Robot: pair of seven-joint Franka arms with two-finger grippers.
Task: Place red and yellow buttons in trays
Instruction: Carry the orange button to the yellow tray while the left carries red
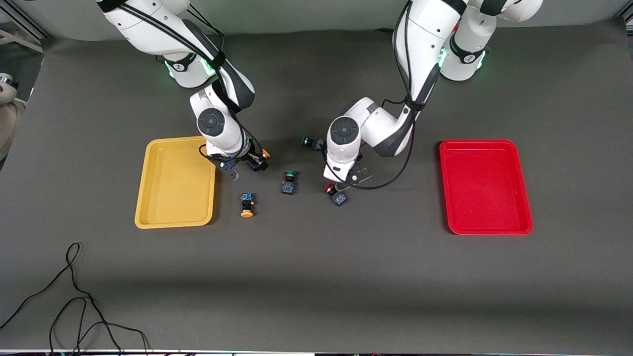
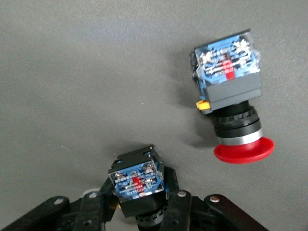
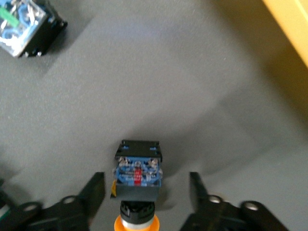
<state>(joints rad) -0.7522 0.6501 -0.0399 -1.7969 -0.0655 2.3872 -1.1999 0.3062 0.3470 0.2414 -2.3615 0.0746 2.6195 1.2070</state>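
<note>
Orange-capped button (image 3: pixel 137 185) sits btwn right hand's (image 3: pixel 144 197) spread fingers — left hand (image 2: pixel 142 204) pinches a switch (image 2: pixel 137 183).

Robotics lab bench set up for recorded manipulation trials

Two white arms stand bolted along one edge of a bench (image 1: pixel 316 277) draped in plain dark grey cloth; loose black cables (image 1: pixel 74 301) trail over the edge nearest the front camera, and metal framing (image 1: pixel 20 29) shows past the corner at the right arm's end.
</note>
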